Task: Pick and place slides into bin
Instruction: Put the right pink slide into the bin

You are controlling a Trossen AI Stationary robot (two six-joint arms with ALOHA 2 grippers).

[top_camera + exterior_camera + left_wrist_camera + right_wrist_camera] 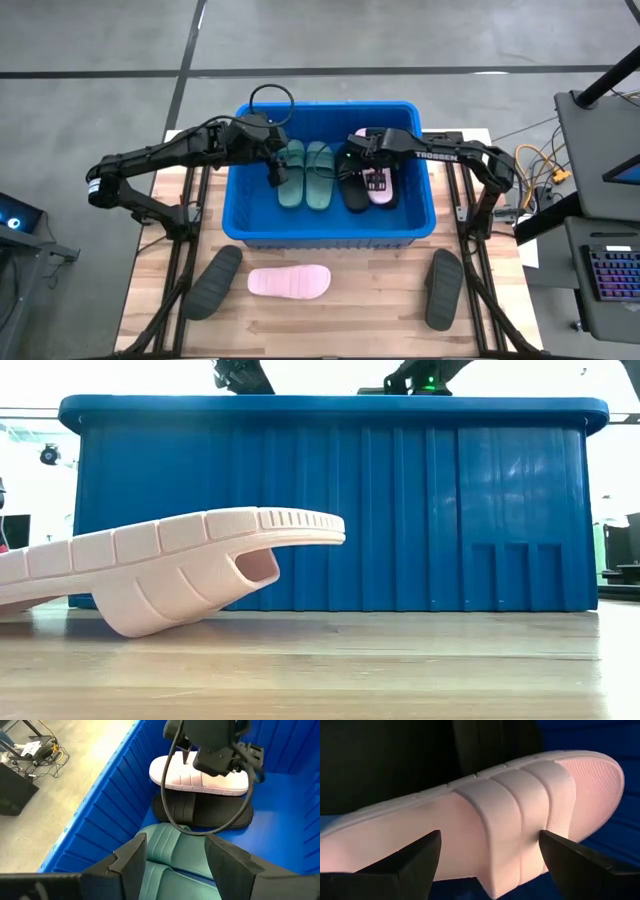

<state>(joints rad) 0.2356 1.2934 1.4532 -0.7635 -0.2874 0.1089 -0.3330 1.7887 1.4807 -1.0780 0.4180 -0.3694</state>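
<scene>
Slides in bin [250, 170]: two dark green slides [306, 173] side by side at the middle, one black slide [352, 188] beside them, one pale pink slide [380, 186] against the black one on its right. Slides on table [350, 320] in front of the bin: second pink slide [290, 282] near the front wall, charcoal slide [212, 281] to its left, another charcoal slide [445, 288] well to the right.

Left gripper [276, 166]: above the bin over the green pair, fingers [134, 862] parted clear of the slides, not clamped. Right gripper [372, 168]: inside the bin over the pink slide, jaws spread wide either side of its strap.
</scene>
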